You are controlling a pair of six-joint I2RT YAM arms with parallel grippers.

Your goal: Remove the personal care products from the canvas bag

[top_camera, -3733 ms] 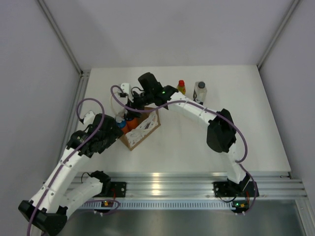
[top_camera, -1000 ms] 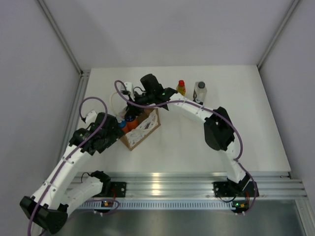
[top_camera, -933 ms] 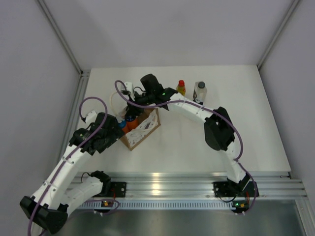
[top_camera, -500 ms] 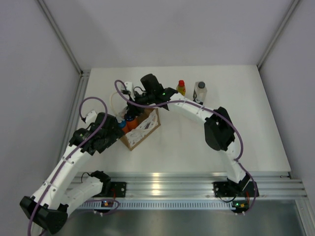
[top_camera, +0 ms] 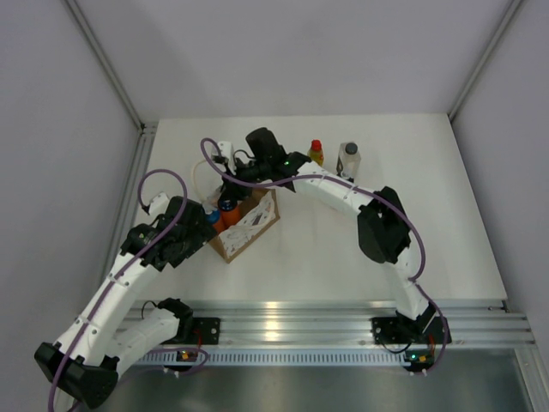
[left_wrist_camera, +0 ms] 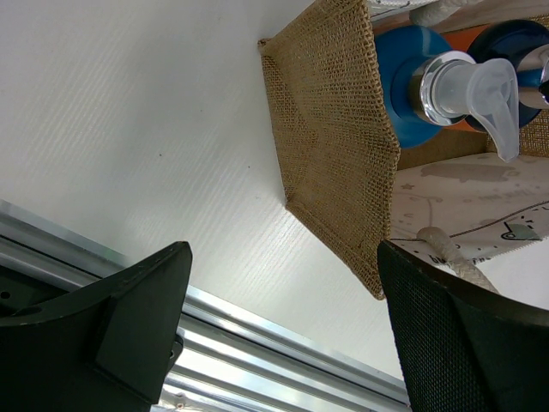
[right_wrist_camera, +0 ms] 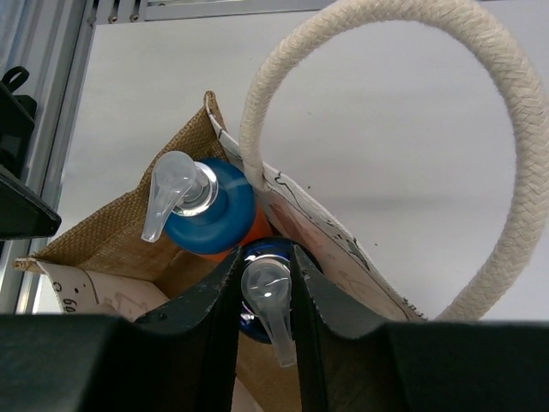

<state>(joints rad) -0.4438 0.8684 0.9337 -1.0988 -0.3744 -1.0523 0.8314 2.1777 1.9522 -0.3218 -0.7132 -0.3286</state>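
While right gripper (right_wrist_camera: 266, 262) clamps the clear pump (right_wrist_camera: 273, 322) of a blue-capped orange bottle (right_wrist_camera: 256, 251) inside the tan canvas bag (right_wrist_camera: 111, 232), far left on the white bench (top_camera: 343, 257), and left gripper (left_wrist_camera: 283, 257) gapes alongside, lifting could drag the unpinned bag.

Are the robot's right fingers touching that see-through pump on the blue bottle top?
Touching. In the right wrist view, the right fingers squeeze the clear pump from both sides, with no gap showing.

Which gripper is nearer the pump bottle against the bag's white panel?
Right. The right gripper has its fingers around the head of that pump bottle, from above; the left gripper sits open outside the canvas bag, by its burlap side.
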